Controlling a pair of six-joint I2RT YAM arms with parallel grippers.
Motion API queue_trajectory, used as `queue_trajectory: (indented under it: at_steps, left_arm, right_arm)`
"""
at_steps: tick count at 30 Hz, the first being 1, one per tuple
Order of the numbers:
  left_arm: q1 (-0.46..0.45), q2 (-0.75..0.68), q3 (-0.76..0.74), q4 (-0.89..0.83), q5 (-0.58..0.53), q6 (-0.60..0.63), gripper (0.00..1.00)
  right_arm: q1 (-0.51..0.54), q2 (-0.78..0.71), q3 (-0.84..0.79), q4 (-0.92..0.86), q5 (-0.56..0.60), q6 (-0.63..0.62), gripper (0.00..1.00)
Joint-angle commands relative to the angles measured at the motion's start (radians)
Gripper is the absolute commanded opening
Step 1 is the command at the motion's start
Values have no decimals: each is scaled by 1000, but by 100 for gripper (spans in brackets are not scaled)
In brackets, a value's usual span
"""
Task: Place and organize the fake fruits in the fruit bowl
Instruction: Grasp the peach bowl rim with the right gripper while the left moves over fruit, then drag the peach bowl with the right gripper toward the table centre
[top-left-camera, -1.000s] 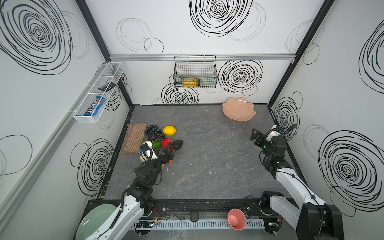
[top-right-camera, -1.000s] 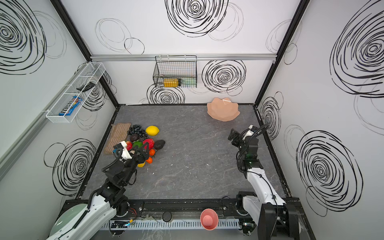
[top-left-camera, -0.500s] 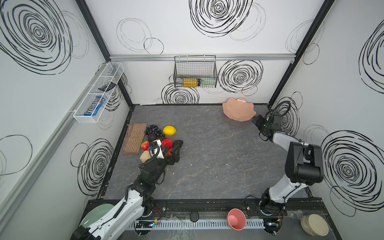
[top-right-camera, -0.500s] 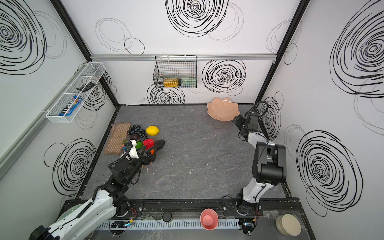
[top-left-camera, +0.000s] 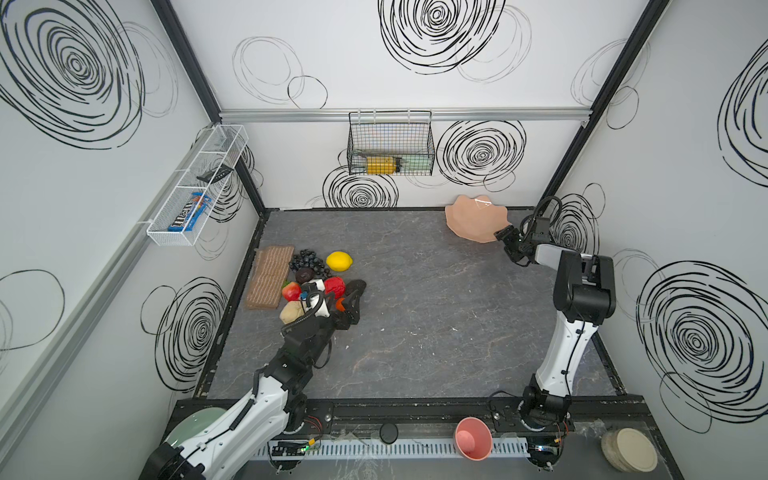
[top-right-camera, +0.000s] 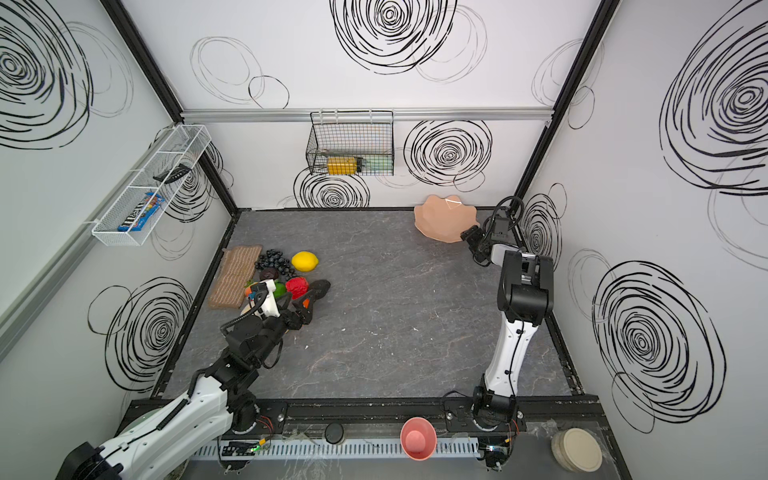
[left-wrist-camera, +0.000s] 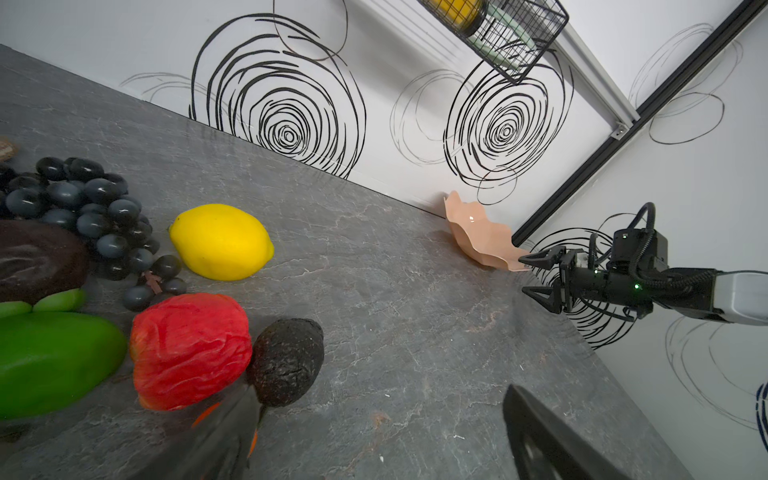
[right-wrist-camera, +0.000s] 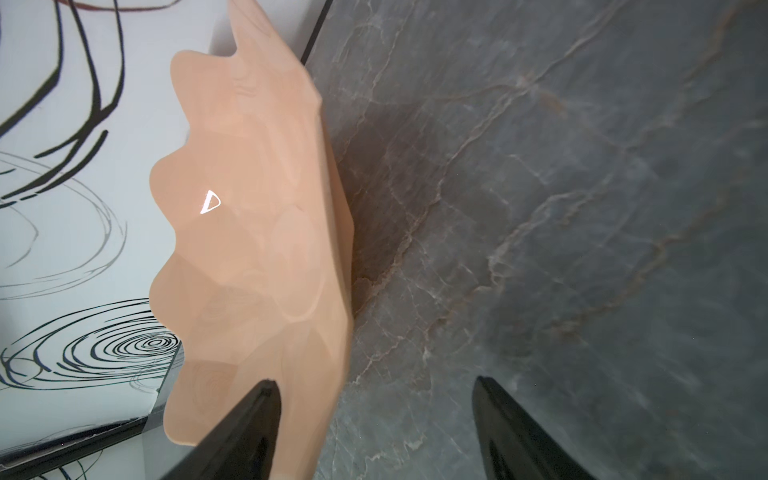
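Observation:
The fake fruits lie in a heap at the table's left: a yellow lemon (top-left-camera: 339, 261) (left-wrist-camera: 222, 241), black grapes (top-left-camera: 307, 262) (left-wrist-camera: 83, 208), a crinkled red fruit (top-left-camera: 334, 286) (left-wrist-camera: 189, 349), a dark avocado (top-left-camera: 356, 286) (left-wrist-camera: 286, 361), a green fruit (left-wrist-camera: 50, 361) and a beige pear (top-left-camera: 292, 311). My left gripper (top-left-camera: 347, 305) (left-wrist-camera: 378, 399) is open and above the fruits near the avocado. The peach fruit bowl (top-left-camera: 473, 220) (right-wrist-camera: 249, 208) is empty at the back right. My right gripper (top-left-camera: 505, 239) (right-wrist-camera: 374, 399) is open, its jaws on either side of the bowl's near rim.
A woven mat (top-left-camera: 268, 276) lies left of the fruits. A wire basket (top-left-camera: 390, 143) hangs on the back wall and a white wire shelf (top-left-camera: 195, 187) on the left wall. A pink cup (top-left-camera: 473, 438) and a pale green plate (top-left-camera: 195, 424) are at the front rail.
My right arm has reached from the front right to the bowl's rim, and its jaws have narrowed. My left gripper has shifted slightly to the right above the fruit heap, staying open.

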Motion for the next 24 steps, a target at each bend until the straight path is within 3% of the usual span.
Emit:
queue_trajectory:
  at_steps: [1, 13, 24]
  left_arm:
    - [-5, 2, 31, 62, -21, 15, 96]
    - [-6, 14, 37, 54, -30, 13, 96]
    - [-5, 27, 46, 45, -28, 10, 96]
  right_arm:
    - [18, 11, 37, -49, -14, -7, 73]
    - [36, -26, 11, -74, 7, -54, 36]
    - [40, -97, -81, -17, -46, -55, 12]
